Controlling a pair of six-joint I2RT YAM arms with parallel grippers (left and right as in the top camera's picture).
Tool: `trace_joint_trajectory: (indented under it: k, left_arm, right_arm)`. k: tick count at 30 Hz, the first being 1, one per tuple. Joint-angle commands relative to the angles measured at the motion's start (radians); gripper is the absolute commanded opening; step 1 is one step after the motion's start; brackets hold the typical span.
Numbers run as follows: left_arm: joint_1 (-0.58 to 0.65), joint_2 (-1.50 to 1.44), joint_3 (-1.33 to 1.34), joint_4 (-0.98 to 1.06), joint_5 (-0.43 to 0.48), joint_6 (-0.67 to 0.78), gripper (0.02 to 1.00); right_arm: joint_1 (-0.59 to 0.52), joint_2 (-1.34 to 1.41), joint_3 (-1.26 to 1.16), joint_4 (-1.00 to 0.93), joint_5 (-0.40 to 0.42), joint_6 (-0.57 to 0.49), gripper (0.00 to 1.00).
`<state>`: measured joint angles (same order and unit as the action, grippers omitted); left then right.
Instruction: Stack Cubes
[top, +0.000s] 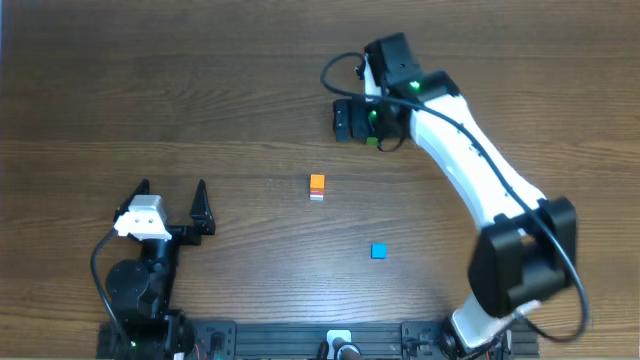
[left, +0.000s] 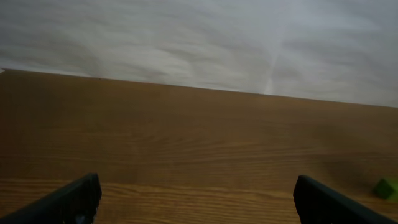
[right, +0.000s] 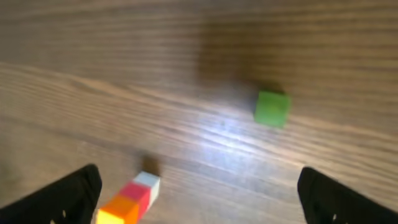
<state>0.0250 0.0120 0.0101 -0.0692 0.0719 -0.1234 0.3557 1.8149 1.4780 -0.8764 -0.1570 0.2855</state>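
Even overhead light falls on the worktop (top: 200, 100), with a pale glare patch beside the green cube (right: 272, 108) and a soft dark shadow beyond it.

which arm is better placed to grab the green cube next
Right. The right gripper hangs open close above the small green cube, which shows between its fingers. The left gripper sits open by its own base, far from that cube.

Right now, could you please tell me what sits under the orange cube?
A red cube sits under the orange cube, with a white cube at the bottom. Their touching faces are covered.
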Motion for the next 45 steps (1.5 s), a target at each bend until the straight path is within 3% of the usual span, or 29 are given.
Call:
trace_joint_trajectory:
  k: [1, 9, 26, 37, 45]
  left_arm:
    - [0.005, -0.005, -0.005, -0.003, 0.006, 0.004, 1.0]
    - [0.005, -0.005, -0.005, -0.003, 0.006, 0.004, 1.0]
    - [0.005, -0.005, -0.005, -0.003, 0.006, 0.004, 1.0]
    - [0.005, -0.005, -0.005, -0.003, 0.006, 0.004, 1.0]
    - [0.005, -0.005, -0.004, -0.003, 0.006, 0.004, 0.998]
  right_arm:
    - [0.019, 0.146, 0.162, -0.097, 0.158, 0.079, 0.993]
    - [0.018, 0.268, 0.23, -0.167, 0.196, 0.121, 0.993]
    - [-0.035, 0.378, 0.228, -0.137, 0.196, 0.051, 0.993]
    - [-0.034, 0.398, 0.227, -0.125, 0.187, 0.039, 0.798]
    - [-0.021, 0.413, 0.226, -0.12, 0.173, 0.031, 0.755]
